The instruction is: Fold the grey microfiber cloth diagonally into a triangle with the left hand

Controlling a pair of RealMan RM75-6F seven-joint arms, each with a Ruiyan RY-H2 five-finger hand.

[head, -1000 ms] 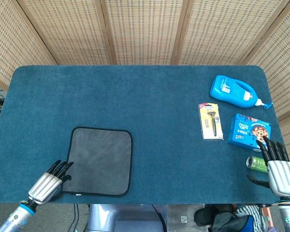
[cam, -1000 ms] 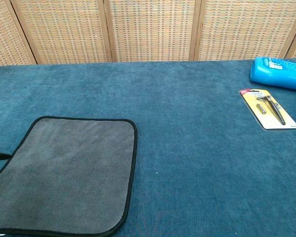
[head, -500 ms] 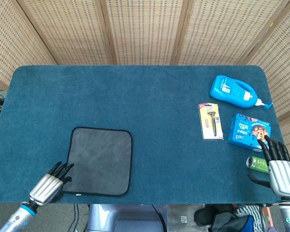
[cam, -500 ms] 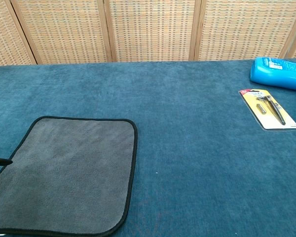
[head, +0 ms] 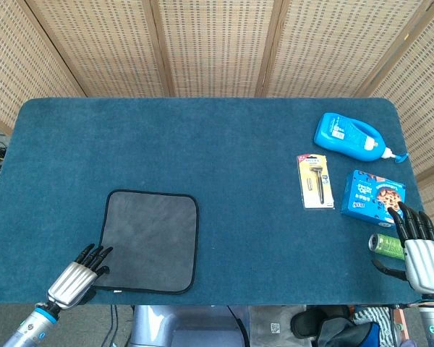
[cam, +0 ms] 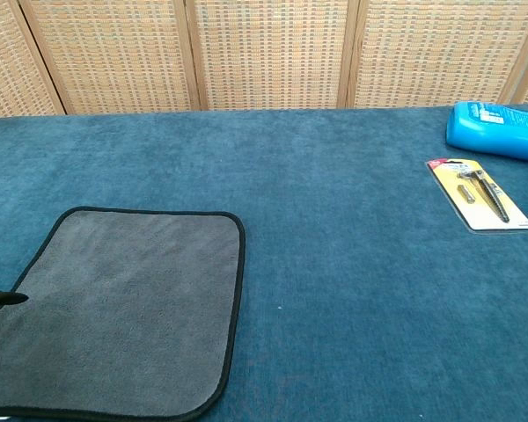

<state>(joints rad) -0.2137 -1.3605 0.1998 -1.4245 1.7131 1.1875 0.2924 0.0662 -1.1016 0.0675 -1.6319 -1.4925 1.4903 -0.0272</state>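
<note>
I see my left hand (head: pixel 77 277) with fingers spread and holding nothing, fingertips over the near-left corner of the grey microfiber cloth (head: pixel 150 241), which lies flat just ahead of it on the blue carpeted table (head: pixel 202 152). My right hand (head: pixel 421 254) is spread too, a green can (head: pixel 384 245) beside it. Woven screen panels (head: pixel 217 43) stand beyond the table.

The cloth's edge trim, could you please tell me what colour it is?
Black, bordering the grey microfiber cloth; clearest in the chest view.
</note>
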